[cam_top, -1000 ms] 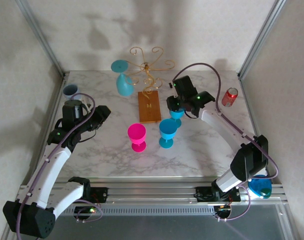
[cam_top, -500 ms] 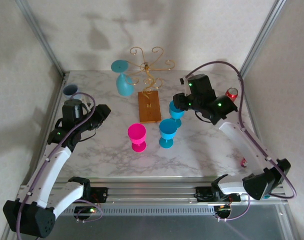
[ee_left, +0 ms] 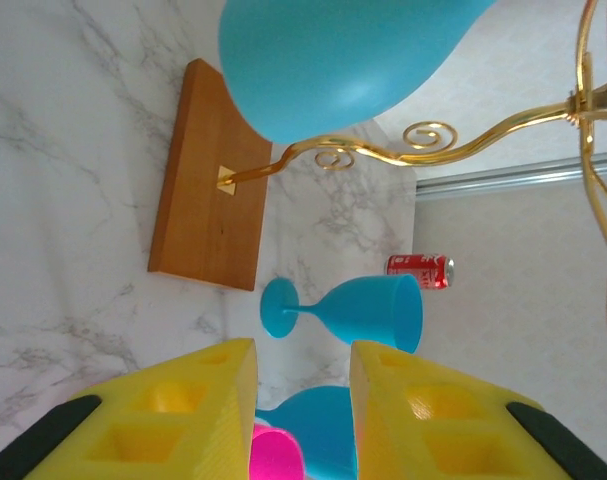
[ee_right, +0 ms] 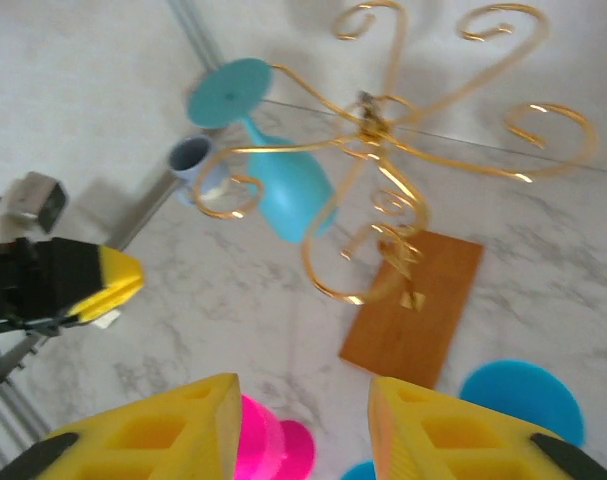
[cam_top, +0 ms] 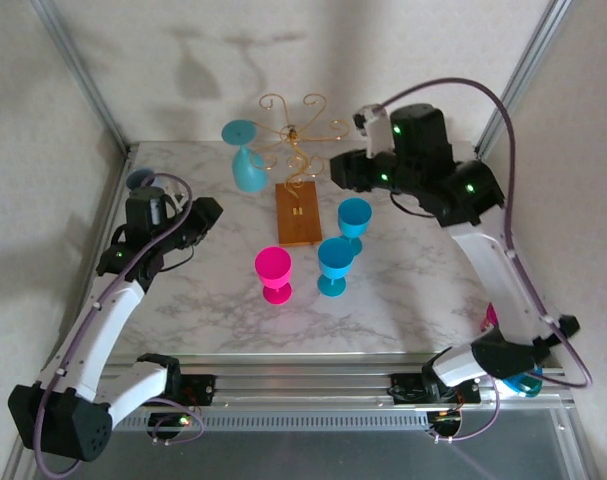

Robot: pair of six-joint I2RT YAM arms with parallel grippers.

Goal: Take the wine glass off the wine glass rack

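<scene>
Right tool (ee_right: 301,405) rose, empty, half-open like left tool (ee_left: 303,400); three goblets (cam_top: 354,215) (cam_top: 335,262) (cam_top: 274,268) stand, one wine glass (cam_top: 248,172) hangs.

we are counting four wine glasses: a hanging blue glass (cam_top: 249,170), a far blue glass (cam_top: 354,216), a near blue glass (cam_top: 335,260) and one pink glass (cam_top: 273,268). we are also counting one wine glass rack (cam_top: 298,213), one red can (ee_left: 419,270) and one grey cup (ee_right: 191,158).

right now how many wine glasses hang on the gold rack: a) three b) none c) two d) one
d, one blue wine glass hangs bowl-down from a scroll arm of the wine glass rack, and the rack's other arms carry nothing.
</scene>
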